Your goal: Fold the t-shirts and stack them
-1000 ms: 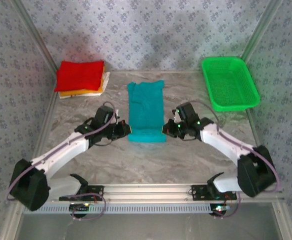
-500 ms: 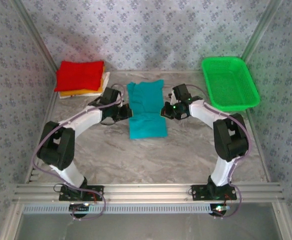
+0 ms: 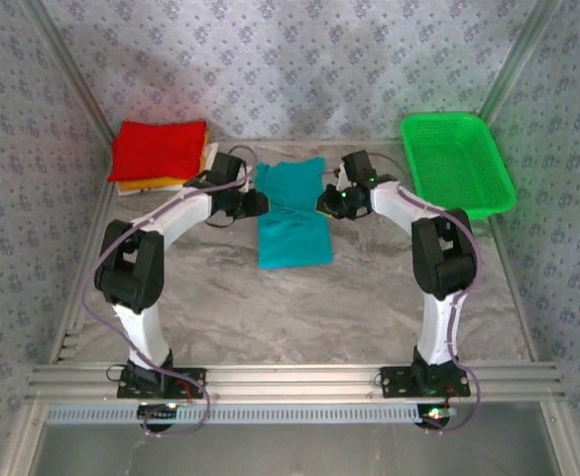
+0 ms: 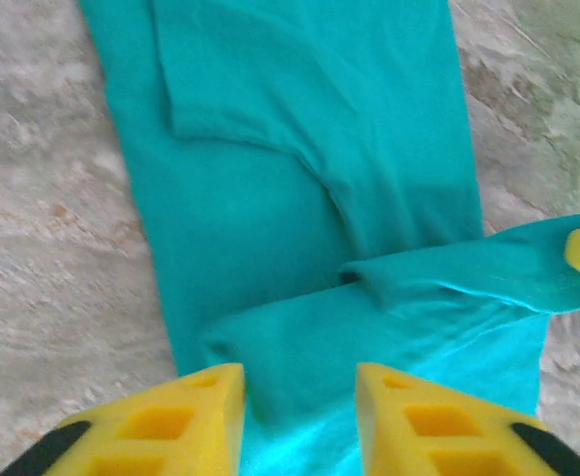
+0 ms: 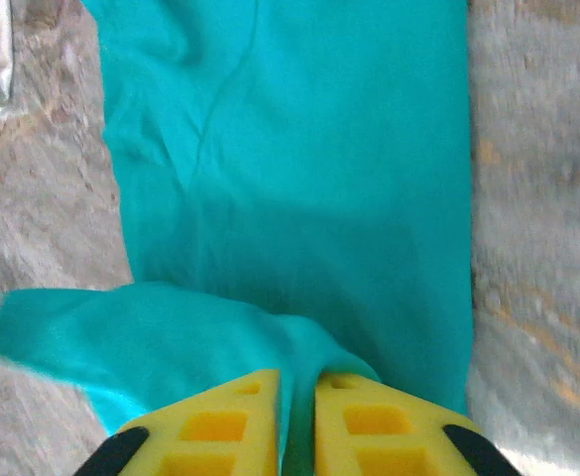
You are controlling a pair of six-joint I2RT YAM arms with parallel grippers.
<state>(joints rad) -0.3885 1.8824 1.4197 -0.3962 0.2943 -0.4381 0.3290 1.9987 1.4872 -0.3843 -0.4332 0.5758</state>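
The teal t-shirt (image 3: 292, 230) lies folded lengthwise in the middle of the table, its near end doubled back over the far half. My left gripper (image 3: 254, 203) is at the shirt's left edge. In the left wrist view its gripper (image 4: 299, 402) is open, the yellow fingers (image 4: 195, 421) straddling the teal fold (image 4: 369, 307) without pinching it. My right gripper (image 3: 326, 203) is at the right edge. In the right wrist view that gripper (image 5: 297, 412) is shut on a ridge of teal cloth (image 5: 299, 178). A folded red t-shirt (image 3: 159, 149) tops an orange-yellow one (image 3: 171, 182) and a white one (image 3: 211, 159) at the back left.
A bright green mesh basket (image 3: 458, 164) stands at the back right, close behind the right arm. The stack of folded shirts sits just left of the left arm's wrist. Bare marble tabletop (image 3: 290, 317) stretches from the teal shirt to the near rail.
Both arms swung from the teal shirt's near end to its far half, carrying the near edge over it. The shirt now looks shorter. The left jaws have opened.
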